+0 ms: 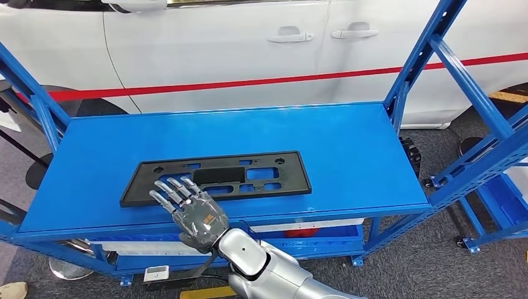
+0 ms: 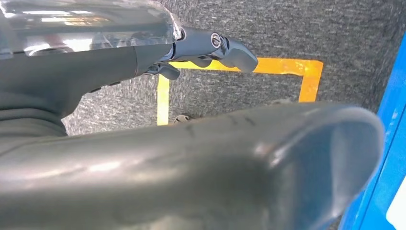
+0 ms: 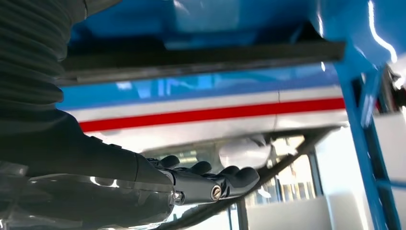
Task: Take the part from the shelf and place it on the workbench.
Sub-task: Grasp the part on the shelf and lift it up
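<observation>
Right hand (image 1: 198,215) over the near edge of the shelf (image 1: 348,143), fingers (image 1: 171,189) spread and empty, tips just over the part (image 1: 218,176) lying flat. Thin, wide, hard to pinch: may slide away or tilt if gripped off-centre. Left hand (image 2: 210,48) hanging, slack, empty.

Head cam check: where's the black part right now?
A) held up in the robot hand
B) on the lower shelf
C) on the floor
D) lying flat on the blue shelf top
D: the black part lies flat on the blue shelf top, with the right robot hand open at its near edge, fingers spread.
</observation>
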Available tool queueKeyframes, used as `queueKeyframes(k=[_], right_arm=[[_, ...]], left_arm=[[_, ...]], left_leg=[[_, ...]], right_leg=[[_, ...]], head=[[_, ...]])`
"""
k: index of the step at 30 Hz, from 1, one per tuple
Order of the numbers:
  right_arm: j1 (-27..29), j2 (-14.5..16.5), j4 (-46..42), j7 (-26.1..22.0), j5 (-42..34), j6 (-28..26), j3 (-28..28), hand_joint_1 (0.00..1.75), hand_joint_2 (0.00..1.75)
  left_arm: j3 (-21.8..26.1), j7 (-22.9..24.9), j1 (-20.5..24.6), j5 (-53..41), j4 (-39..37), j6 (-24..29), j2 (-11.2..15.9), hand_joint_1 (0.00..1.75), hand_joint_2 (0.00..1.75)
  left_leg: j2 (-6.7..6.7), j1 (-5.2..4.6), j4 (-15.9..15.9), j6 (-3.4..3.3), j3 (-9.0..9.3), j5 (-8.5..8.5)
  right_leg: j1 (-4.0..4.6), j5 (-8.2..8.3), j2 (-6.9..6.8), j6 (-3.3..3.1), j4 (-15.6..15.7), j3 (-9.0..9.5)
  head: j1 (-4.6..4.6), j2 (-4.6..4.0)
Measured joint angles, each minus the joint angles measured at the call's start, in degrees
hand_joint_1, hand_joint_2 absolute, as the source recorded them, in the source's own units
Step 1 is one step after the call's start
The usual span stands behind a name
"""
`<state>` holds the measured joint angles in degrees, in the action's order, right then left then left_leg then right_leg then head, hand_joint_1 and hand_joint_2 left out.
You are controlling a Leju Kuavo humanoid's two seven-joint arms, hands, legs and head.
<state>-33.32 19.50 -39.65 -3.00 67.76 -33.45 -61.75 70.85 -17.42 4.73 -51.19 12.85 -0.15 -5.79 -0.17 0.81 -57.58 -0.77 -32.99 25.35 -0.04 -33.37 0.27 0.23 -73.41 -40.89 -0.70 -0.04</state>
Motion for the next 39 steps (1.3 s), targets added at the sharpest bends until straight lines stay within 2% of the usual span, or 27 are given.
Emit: queueKeyframes(k=[1,2,4,5,6,7,10,12,14,15,16,17,18,20,22,24,26,28,30,31,32,33,34,36,37,39], right_arm=[[-0.3,0.0,0.8,0.8,-0.3,0.1,-0.6,0.0,1.75],[-0.7,0.0,1.5,1.5,-0.5,0.2,-1.1,0.0,1.75],[-1.9,0.0,2.9,2.9,-0.6,0.3,-2.0,0.0,1.75],[-2.5,0.1,3.6,3.4,-0.6,0.2,-2.4,0.0,1.75],[-3.0,0.1,4.3,3.9,-0.6,0.0,-2.8,0.0,1.75],[-3.3,0.2,4.9,4.4,-0.6,-0.1,-3.1,0.0,1.75],[-4.1,0.3,6.3,5.6,-0.7,-0.3,-4.0,0.0,1.75],[-4.8,0.5,6.9,6.5,-1.0,-0.3,-4.7,0.0,1.75],[-5.4,0.7,7.3,7.2,-1.4,-0.2,-5.6,0.0,1.75],[-5.6,0.7,7.5,7.6,-1.6,-0.1,-6.1,0.0,1.75],[-5.8,0.7,7.6,7.9,-1.8,0.2,-6.6,0.0,1.75],[-5.9,0.7,7.7,8.4,-1.9,0.5,-7.1,0.0,1.75],[-6.2,0.8,7.8,8.9,-2.0,1.0,-7.6,0.0,1.75],[-7.1,0.9,7.8,9.9,-2.1,2.0,-8.5,0.0,1.75],[-8.0,1.0,7.8,10.6,-2.3,2.7,-9.4,0.0,1.75],[-8.5,1.0,7.8,11.0,-2.5,3.1,-10.1,0.0,1.75],[-8.9,1.0,8.0,11.3,-3.0,3.3,-10.7,0.0,1.75],[-9.3,1.0,8.3,11.7,-3.8,3.4,-11.0,0.0,1.75],[-9.4,1.0,8.9,11.9,-4.5,3.4,-11.2,0.0,1.75],[-9.4,1.0,9.3,11.9,-4.7,3.4,-11.3,0.0,1.75],[-9.4,0.9,9.6,11.9,-4.9,3.4,-11.4,0.0,1.75],[-9.5,0.9,9.9,11.9,-5.0,3.4,-11.5,0.0,1.75],[-9.7,0.9,10.1,11.9,-5.0,3.4,-11.6,0.0,1.75],[-10.1,0.9,10.4,11.9,-5.1,3.4,-11.8,0.0,1.75],[-10.3,1.0,10.5,11.9,-5.2,3.4,-11.9,0.0,1.75],[-10.5,1.0,10.7,12.0,-5.4,3.5,-12.0,0.0,1.75]], left_arm=[[0.0,0.1,0.0,-0.1,0.0,0.0,0.0,0.0,0.0],[0.0,0.2,0.0,-0.2,0.0,0.0,0.0,0.0,0.0],[0.0,0.3,0.0,-0.4,0.0,-0.1,0.0,0.0,0.0],[-0.1,0.4,0.0,-0.4,0.0,-0.1,0.0,0.0,0.0],[-0.1,0.5,0.1,-0.5,0.0,-0.1,0.0,0.0,0.0],[-0.1,0.5,0.1,-0.5,0.0,-0.1,-0.1,0.0,0.0],[-0.1,0.6,0.2,-0.5,0.0,-0.1,0.0,0.0,0.0],[-0.1,0.6,0.3,-0.5,0.0,0.0,0.1,0.0,0.0],[-0.1,0.6,0.3,-0.6,0.0,0.0,0.1,0.0,0.0],[-0.1,0.7,0.2,-0.6,0.0,0.0,0.1,0.0,0.0],[-0.1,0.7,0.2,-0.7,0.0,0.0,0.1,0.0,0.0],[-0.1,0.7,0.2,-0.7,0.0,0.0,0.1,0.0,0.0],[-0.1,0.7,0.3,-0.7,0.0,0.0,0.2,0.0,0.0],[-0.1,0.8,0.4,-0.7,0.0,0.0,0.3,0.0,0.0],[-0.1,0.9,0.6,-0.7,0.0,0.0,0.4,0.0,0.0],[-0.1,0.9,0.6,-0.9,0.0,0.0,0.4,0.0,0.0],[-0.1,1.0,0.6,-1.0,0.0,0.0,0.4,0.0,0.0],[-0.1,1.0,0.6,-1.0,0.0,0.0,0.4,0.0,0.0],[-0.1,1.0,0.6,-1.0,0.0,0.1,0.4,0.0,0.0],[-0.1,1.1,0.6,-1.0,0.0,0.2,0.4,0.0,0.0],[-0.1,1.1,0.5,-1.0,0.0,0.2,0.4,0.0,0.0],[-0.1,1.1,0.5,-1.0,0.0,0.3,0.4,0.0,0.0],[-0.1,1.2,0.5,-1.0,0.0,0.3,0.4,0.0,0.0],[-0.1,1.2,0.6,-1.1,0.0,0.3,0.4,0.0,0.0],[-0.1,1.3,0.6,-1.1,0.0,0.3,0.3,0.0,0.0],[-0.1,1.4,0.6,-1.2,0.0,0.3,0.3,0.0,0.0]], left_leg=[[-0.02,0.0,0.0,0.0,0.03,0.03],[-0.05,0.0,0.0,0.04,0.09,0.07],[-0.12,0.0,-0.1,0.26,0.29,0.22],[-0.15,-0.09,-0.2,0.46,0.31,0.34],[-0.16,-0.16,-0.3,0.71,0.28,0.4],[-0.16,-0.2,-0.3,1.02,0.23,0.46],[-0.08,-0.16,-0.8,2.08,0.15,0.9],[-0.02,-0.16,-4.4,2.57,-1.15,3.12],[0.01,-0.09,-11.6,2.88,-4.26,6.74],[0.01,-0.06,-14.7,2.98,-5.75,7.95],[0.02,-0.06,-16.3,3.0,-6.59,8.15],[0.02,-0.06,-15.8,2.96,-6.46,7.23],[0.02,-0.06,-13.1,2.86,-5.33,5.37],[0.01,-0.17,-5.3,2.48,-1.88,1.77],[-0.04,-0.4,-1.1,1.89,-0.08,0.62],[-0.13,-0.45,-0.7,1.23,-0.04,0.57],[-0.1,-0.19,-0.3,0.56,0.09,0.25],[-0.02,-0.04,0.0,0.04,0.15,0.03],[0.01,-0.11,-0.1,-0.15,0.06,0.01],[0.01,-0.13,-0.1,-0.17,0.04,0.03],[-0.01,-0.13,-0.2,-0.17,0.05,0.05],[-0.05,-0.14,-0.2,-0.13,0.09,0.1],[-0.1,-0.16,-0.3,-0.06,0.17,0.17],[-0.17,-0.3,-0.4,0.28,0.17,0.35],[-0.17,-0.32,-0.4,0.53,0.12,0.42],[-0.15,-0.28,-0.3,1.18,0.09,0.44]], right_leg=[[-0.13,0.2,0.0,0.05,-1.2,-0.77],[-0.23,1.45,-0.01,0.01,-0.3,-0.48],[-0.26,5.53,-0.02,-0.36,7.0,2.79],[-0.14,6.94,-0.04,-0.58,10.7,4.52],[-0.01,7.72,-0.04,-0.78,13.3,5.7],[0.13,7.78,-0.01,-0.95,14.4,6.16],[0.19,7.96,0.1,-1.7,15.0,6.37],[-0.06,8.18,0.04,-2.3,15.5,6.68],[-0.02,8.16,0.0,-2.56,15.5,6.77],[0.08,8.15,0.0,-2.6,15.5,6.77],[0.17,8.11,0.01,-2.65,15.4,6.77],[0.23,8.06,0.04,-2.67,15.3,6.79],[0.27,7.98,0.08,-2.66,15.2,6.82],[0.4,7.76,0.16,-2.46,14.9,6.78],[0.59,7.68,0.18,-2.06,14.6,6.53],[0.68,7.8,0.16,-1.59,14.6,6.4],[0.67,7.01,0.12,-1.02,13.7,6.08],[0.47,4.1,0.07,-0.46,8.9,3.92],[0.2,0.85,0.04,-0.13,1.3,0.24],[0.11,0.36,0.04,-0.07,-1.0,-0.97],[0.05,0.97,0.03,-0.08,-1.3,-1.22],[0.01,2.58,0.03,-0.2,0.7,-0.29],[0.02,4.78,0.03,-0.45,4.6,1.59],[0.27,7.53,0.02,-0.99,12.0,5.15],[0.41,7.99,0.04,-1.18,14.0,6.05],[0.58,7.95,0.12,-1.49,14.8,6.21]], head=[[0.0,0.0],[0.01,-0.01],[0.01,-0.01],[0.01,-0.01],[-0.02,0.0],[-0.03,0.0],[-0.05,0.0],[-0.13,0.0],[-0.21,0.0],[-0.21,0.0],[-0.21,0.0],[-0.21,0.0],[-0.21,0.0],[-0.21,0.0],[-0.18,0.0],[-0.14,0.0],[-0.1,0.0],[-0.07,0.0],[-0.05,-0.01],[-0.05,-0.01],[-0.05,-0.01],[-0.05,-0.01],[-0.04,-0.01],[-0.06,-0.01],[-0.08,-0.01],[-0.08,-0.01]])
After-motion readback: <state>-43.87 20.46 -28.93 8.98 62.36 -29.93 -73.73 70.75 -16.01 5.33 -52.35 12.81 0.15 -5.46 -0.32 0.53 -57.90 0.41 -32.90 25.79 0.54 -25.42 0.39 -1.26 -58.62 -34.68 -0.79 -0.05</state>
